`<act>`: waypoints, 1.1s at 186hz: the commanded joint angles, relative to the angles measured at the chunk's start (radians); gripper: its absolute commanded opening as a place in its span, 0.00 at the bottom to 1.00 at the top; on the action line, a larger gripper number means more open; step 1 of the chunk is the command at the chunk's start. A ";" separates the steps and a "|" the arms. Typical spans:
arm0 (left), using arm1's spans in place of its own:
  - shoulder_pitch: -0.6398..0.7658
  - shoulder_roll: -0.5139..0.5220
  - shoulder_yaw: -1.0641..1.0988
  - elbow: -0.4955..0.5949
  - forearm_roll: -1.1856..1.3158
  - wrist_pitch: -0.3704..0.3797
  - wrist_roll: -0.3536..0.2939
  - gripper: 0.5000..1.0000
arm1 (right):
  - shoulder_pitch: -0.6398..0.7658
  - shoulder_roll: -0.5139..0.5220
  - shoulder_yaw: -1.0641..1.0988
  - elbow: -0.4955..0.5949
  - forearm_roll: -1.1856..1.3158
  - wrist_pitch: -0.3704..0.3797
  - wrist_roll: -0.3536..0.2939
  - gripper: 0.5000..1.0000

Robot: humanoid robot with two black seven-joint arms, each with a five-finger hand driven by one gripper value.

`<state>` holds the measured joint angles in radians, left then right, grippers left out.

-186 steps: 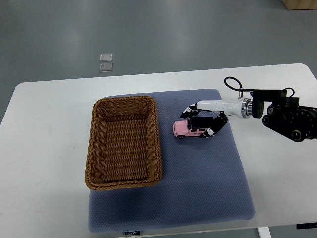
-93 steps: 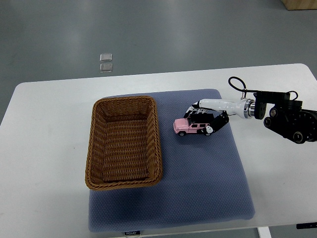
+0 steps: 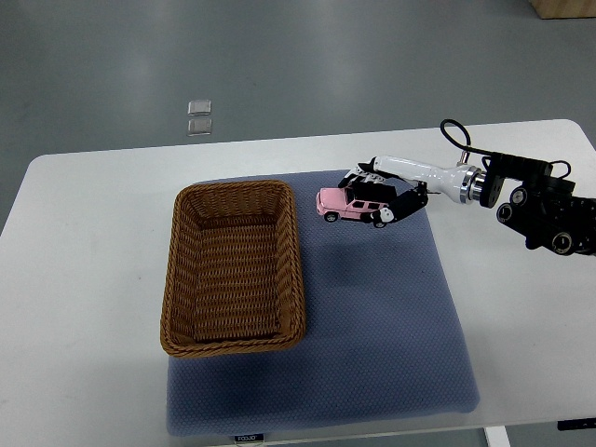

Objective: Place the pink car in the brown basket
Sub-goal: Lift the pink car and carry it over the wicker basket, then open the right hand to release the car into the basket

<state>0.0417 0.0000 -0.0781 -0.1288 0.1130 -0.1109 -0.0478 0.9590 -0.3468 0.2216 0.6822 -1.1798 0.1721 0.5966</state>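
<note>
Right robot hand (image 3: 380,197) closed on pink car (image 3: 347,204), now lifted off blue mat (image 3: 372,317), shifted up-left toward brown basket (image 3: 233,345). Car just right of basket rim, not over it yet.

Single view, top camera. Mounted on the robot's own side, looking steeply down and forward. Stand-off moderate: most of the white rounded-corner tabletop (image 3: 84,279) shows, with its left and right sides and part of its near edge cropped. Centred in frame: the blue-grey rectangular fabric mat (image 3: 372,335). Upper band of the frame: grey floor (image 3: 307,65) beyond the table's far edge. No second view, so no shared region.
</note>
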 commanded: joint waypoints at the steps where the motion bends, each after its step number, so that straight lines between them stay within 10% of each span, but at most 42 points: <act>1: 0.000 0.000 0.000 0.000 0.000 0.000 0.000 1.00 | 0.020 0.006 0.010 0.003 0.000 0.003 0.000 0.00; 124: 0.001 0.000 0.000 0.000 -0.001 0.000 0.000 1.00 | 0.190 0.347 -0.076 -0.033 -0.018 0.063 -0.018 0.00; 181: 0.000 0.000 0.000 0.000 -0.001 0.000 0.000 1.00 | 0.178 0.347 -0.159 -0.046 -0.018 0.060 -0.017 0.00; 205: 0.001 0.000 0.000 0.000 -0.001 0.000 -0.001 1.00 | 0.161 0.347 -0.146 -0.046 -0.006 0.058 -0.017 0.45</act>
<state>0.0420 0.0000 -0.0781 -0.1288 0.1131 -0.1105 -0.0478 1.1312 0.0001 0.0646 0.6374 -1.1974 0.2316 0.5789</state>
